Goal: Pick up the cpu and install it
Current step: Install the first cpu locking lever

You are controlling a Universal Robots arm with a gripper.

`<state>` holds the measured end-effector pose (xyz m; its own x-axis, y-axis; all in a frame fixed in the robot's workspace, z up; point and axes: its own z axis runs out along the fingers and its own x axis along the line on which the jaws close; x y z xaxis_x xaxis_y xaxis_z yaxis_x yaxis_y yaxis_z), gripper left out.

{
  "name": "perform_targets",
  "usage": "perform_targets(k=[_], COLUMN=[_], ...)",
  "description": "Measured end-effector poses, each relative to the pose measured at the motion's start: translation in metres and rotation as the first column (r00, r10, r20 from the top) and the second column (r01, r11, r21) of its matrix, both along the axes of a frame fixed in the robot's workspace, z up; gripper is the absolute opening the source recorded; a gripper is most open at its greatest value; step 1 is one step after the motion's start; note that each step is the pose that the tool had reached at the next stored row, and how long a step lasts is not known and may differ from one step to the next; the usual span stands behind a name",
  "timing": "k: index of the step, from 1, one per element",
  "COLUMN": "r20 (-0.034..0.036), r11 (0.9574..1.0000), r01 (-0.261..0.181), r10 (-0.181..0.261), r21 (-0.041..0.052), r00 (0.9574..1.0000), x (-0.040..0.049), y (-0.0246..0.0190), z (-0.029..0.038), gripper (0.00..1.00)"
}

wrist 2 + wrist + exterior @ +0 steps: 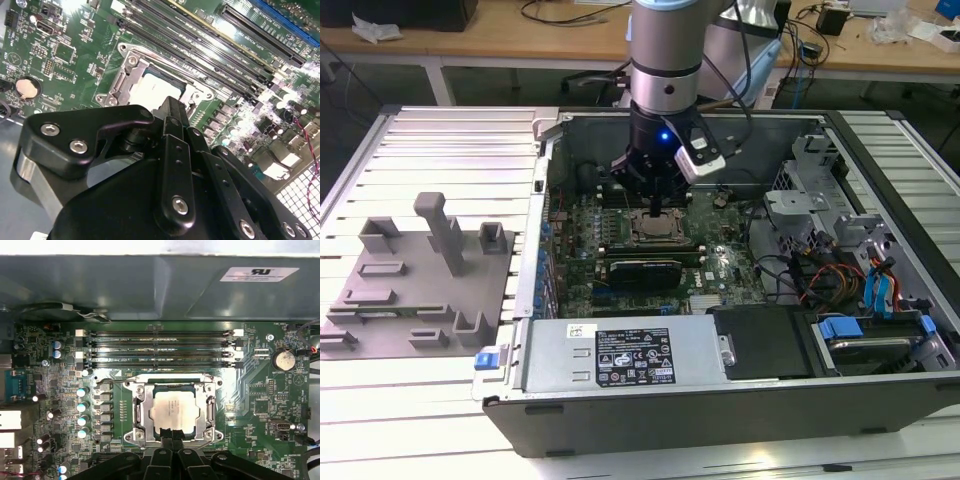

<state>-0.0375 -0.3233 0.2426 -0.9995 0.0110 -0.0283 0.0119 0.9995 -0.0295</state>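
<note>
The cpu (174,411) lies flat inside the motherboard socket (140,413). The gripper (170,433) hangs at the cpu's near edge, fingers pressed together, pinching nothing.

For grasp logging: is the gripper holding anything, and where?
No, nothing. The gripper hangs at an edge of the thin silvery square cpu, lying in its metal-framed socket.
</note>
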Motion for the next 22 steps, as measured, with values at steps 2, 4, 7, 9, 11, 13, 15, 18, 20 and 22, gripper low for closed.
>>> perform_targets(k=[2,4,7,9,11,13,15,18,20,22], r20=[0.0000,0.0000,0.0000,0.0000,0.0000,0.0000,0.0000,0.0000,0.0000,0.0000], r11=[1.0000,1.0000,1.0000,1.0000,1.0000,1.0000,1.0000,1.0000,1.0000,1.0000], r01=[0.000,0.000,0.000,0.000,0.000,0.000,0.000,0.000,0.000,0.000], r10=[0.000,0.000,0.000,0.000,0.000,0.000,0.000,0.000,0.000,0.000], r21=[0.0000,0.0000,0.0000,0.0000,0.0000,0.0000,0.0000,0.0001,0.0001,0.0001], r00=[1.0000,1.0000,1.0000,1.0000,1.0000,1.0000,1.0000,1.0000,1.0000,1.0000], x=[-0.0031,-0.0057,-0.0079,-0.0102,-0.0125,-0.0158,-0.0198,-0.0289,-0.0335,-0.0391], y=[0.0000,0.0000,0.0000,0.0000,0.0000,0.0000,0.0000,0.0000,0.0000,0.0000], z=[0.0000,0.0000,0.0000,0.0000,0.0000,0.0000,0.0000,0.0000,0.0000,0.0000], gripper=[0.11,0.11,0.11,0.11,0.11,0.11,0.11,0.11,0.11,0.11])
